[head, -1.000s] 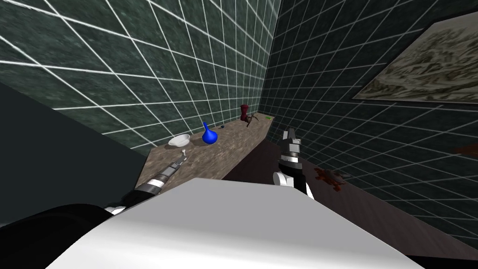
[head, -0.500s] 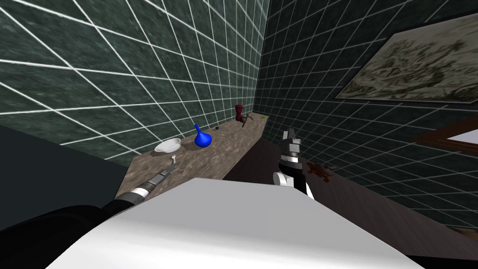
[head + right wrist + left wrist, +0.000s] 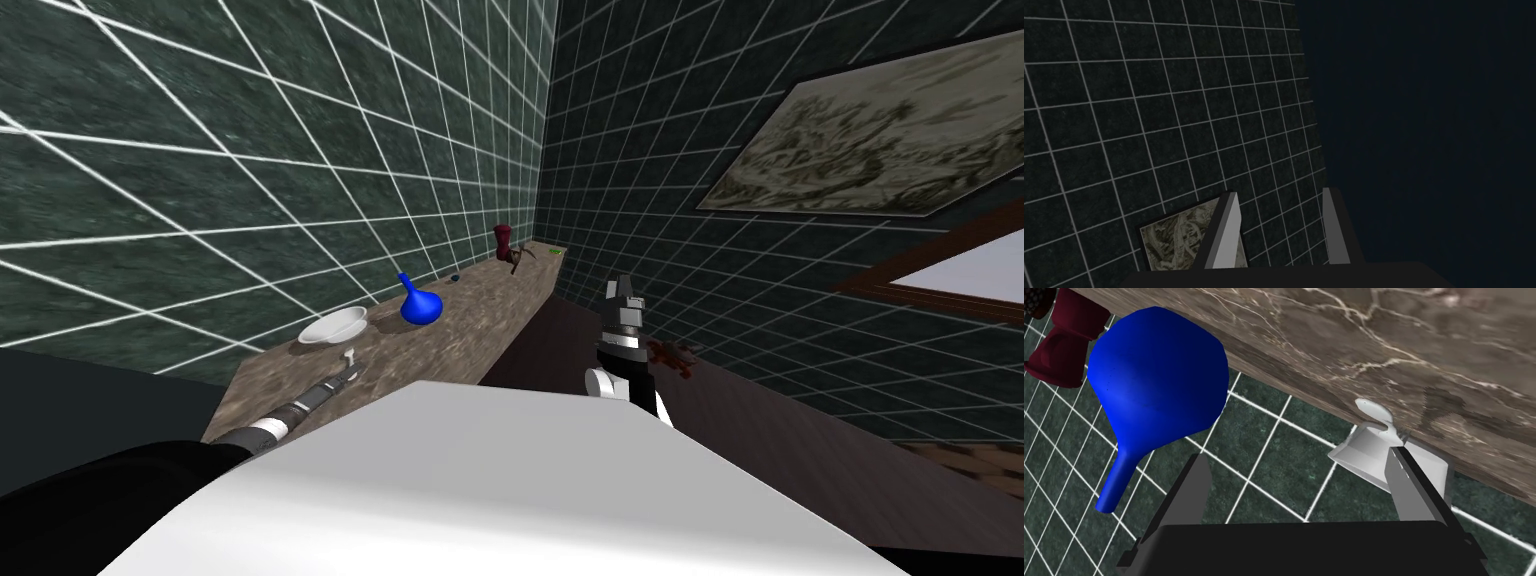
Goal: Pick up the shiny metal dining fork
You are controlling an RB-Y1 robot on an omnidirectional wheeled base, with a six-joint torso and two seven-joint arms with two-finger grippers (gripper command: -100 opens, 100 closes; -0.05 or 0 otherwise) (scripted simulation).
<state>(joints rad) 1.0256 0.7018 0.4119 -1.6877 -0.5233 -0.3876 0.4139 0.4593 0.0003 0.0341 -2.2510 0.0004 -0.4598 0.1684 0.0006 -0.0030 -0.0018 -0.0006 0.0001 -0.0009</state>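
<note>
- Marble counter (image 3: pixel 480 310): the white bowl (image 3: pixel 333 325) on it serves as landmark.
- Left gripper (image 3: pixel 1297 454): the nearer arm, fingers spread, empty, aimed at the bowl.
- Right gripper (image 3: pixel 622 292): fingers apart, idle, well away from the bowl.
- Fork (image 3: pixel 1374 411): its pale end lies just before the bowl, beside one fingertip and not between the fingers. Long axis unclear.

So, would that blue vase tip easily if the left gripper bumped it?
Probably not: the blue vase carries its bulk low, under a thin neck. Its rounded, smooth body may well slip from the thin, open fingers of the left gripper.
</note>
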